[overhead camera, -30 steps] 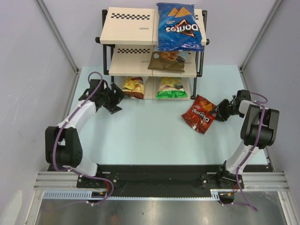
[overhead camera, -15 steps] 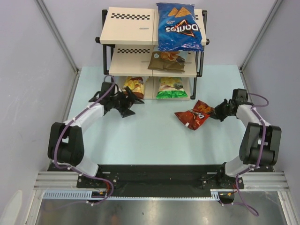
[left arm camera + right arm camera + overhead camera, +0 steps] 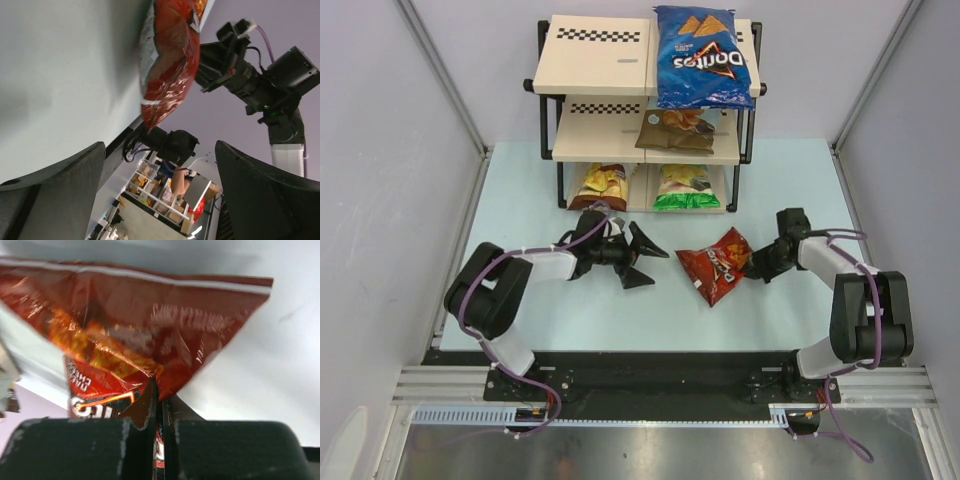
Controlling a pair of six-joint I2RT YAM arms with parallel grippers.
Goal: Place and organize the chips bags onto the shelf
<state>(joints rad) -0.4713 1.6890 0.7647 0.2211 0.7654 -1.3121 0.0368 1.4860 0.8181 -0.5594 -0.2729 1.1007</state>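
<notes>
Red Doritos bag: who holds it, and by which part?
The right gripper pinches the red Doritos bag by one edge; the left gripper holds nothing.

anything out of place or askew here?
The red bag is the only bag off the shelf. It hangs crumpled and skewed just above the table, one corner pinched in the right fingers. The big blue bag overhangs the top board's front edge. No spill or tear shows.
</notes>
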